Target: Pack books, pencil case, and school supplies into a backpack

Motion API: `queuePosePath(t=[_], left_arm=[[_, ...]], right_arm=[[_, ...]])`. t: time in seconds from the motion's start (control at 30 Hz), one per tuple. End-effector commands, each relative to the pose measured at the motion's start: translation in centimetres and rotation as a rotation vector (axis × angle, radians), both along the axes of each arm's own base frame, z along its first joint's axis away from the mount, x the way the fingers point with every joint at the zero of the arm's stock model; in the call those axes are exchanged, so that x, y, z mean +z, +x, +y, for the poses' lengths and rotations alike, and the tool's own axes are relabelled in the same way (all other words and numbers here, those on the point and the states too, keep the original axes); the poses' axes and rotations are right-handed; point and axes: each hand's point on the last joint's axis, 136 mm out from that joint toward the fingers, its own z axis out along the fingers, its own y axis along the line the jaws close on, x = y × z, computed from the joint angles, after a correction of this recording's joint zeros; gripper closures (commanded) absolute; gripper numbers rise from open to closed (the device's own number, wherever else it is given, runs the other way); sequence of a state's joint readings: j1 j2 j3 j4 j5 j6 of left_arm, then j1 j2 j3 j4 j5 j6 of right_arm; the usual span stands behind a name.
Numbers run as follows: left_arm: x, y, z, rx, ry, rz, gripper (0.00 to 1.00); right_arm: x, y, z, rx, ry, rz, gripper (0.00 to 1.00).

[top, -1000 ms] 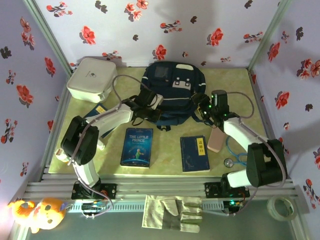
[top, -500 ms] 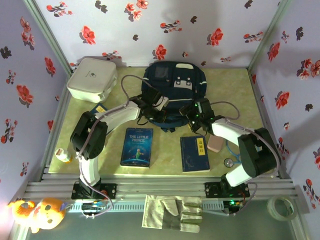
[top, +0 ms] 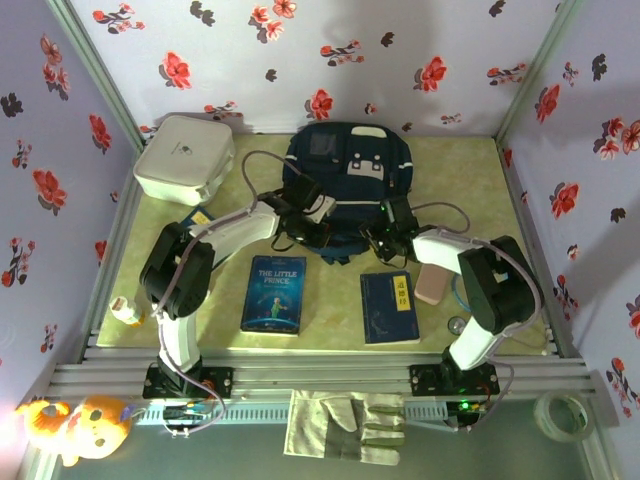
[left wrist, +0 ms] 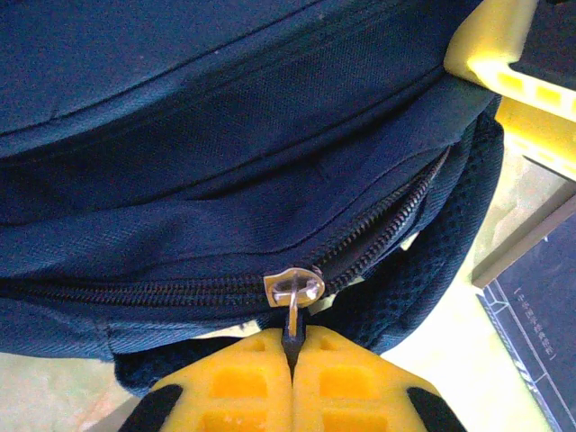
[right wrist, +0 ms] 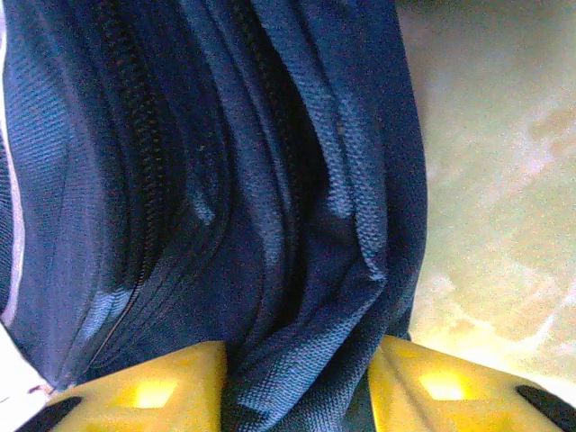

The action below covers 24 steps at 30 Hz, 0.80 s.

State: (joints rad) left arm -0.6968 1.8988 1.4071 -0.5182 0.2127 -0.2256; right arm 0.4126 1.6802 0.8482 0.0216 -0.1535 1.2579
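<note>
The navy backpack [top: 345, 170] lies flat at the back centre of the table. My left gripper [top: 306, 229] is at its lower left edge; in the left wrist view it [left wrist: 292, 346] is shut on the metal zipper pull [left wrist: 294, 310], and the zip is partly parted to the right. My right gripper [top: 385, 241] is at the lower right edge, its yellow fingers [right wrist: 148, 389] pinching a bunched fold of backpack fabric [right wrist: 310, 351]. "The Little Prince" [top: 274, 293] and the navy book with a label strip [top: 389, 307] lie in front. The smaller book [top: 194, 222] is partly hidden by my left arm. The pink pencil case [top: 432, 284] lies beside my right arm.
A white square box [top: 183, 158] stands at the back left. A small tube [top: 125, 312] lies at the left edge, and a cord with a metal disc [top: 460, 318] at the right. Gloves [top: 345, 425], a tape roll [top: 562, 415] and a plush toy [top: 75, 425] lie beyond the front rail.
My right gripper has shifted a little from the backpack's right side to its lower right edge and taken the fabric. The left gripper has stayed at the zipper, shifting slightly.
</note>
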Motion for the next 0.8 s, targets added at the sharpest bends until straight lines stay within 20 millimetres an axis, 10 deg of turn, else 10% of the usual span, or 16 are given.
queuePosePath(t=[0.0, 0.4, 0.77], left_arm=[[0.7, -0.8, 2.0, -0.024, -0.01, 0.057, 1.0], [-0.2, 0.7, 6.8, 0.081, -0.027, 0.101, 1.0], [1.3, 0.2, 1.2, 0.03, -0.122, 0.066, 1.0]], right_arm=[[-1.2, 1.2, -2.4, -0.035, -0.167, -0.013, 0.59], [-2.0, 4.3, -4.2, 0.02, -0.292, -0.031, 0.63], [5.4, 2.2, -4.0, 0.043, -0.202, -0.194, 0.35]])
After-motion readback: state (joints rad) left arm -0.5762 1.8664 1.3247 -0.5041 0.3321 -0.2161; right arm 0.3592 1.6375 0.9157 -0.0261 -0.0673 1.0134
